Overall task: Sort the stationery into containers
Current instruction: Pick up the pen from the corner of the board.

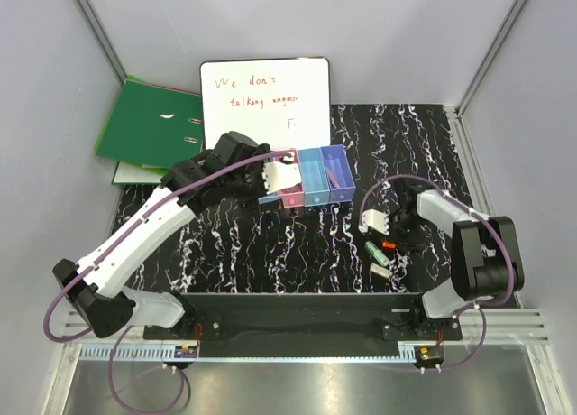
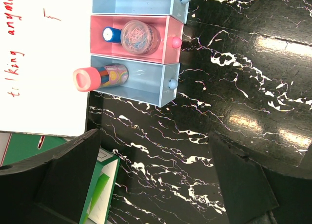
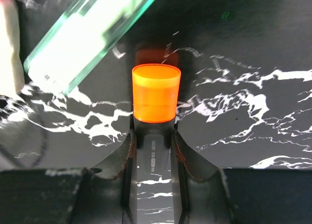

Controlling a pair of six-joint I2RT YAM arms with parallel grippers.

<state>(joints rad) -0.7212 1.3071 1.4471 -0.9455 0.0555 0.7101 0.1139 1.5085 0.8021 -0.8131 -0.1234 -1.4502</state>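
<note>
left claw [image 2: 148, 153] spread wide, bins [image 2: 141, 93] ahead of it | right claw [image 3: 154, 139] clamped on marker [image 3: 156, 95] | green stick [image 3: 87, 34] just ahead-left, on counter [image 3: 253, 53]

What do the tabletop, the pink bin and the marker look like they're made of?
The tabletop: marble-look stone or laminate, polished, with bright glare patches. The pink bin: smooth opaque plastic, probably moulded, with thin even walls. The marker: plastic, black barrel and translucent orange-red cap that glows.
</note>
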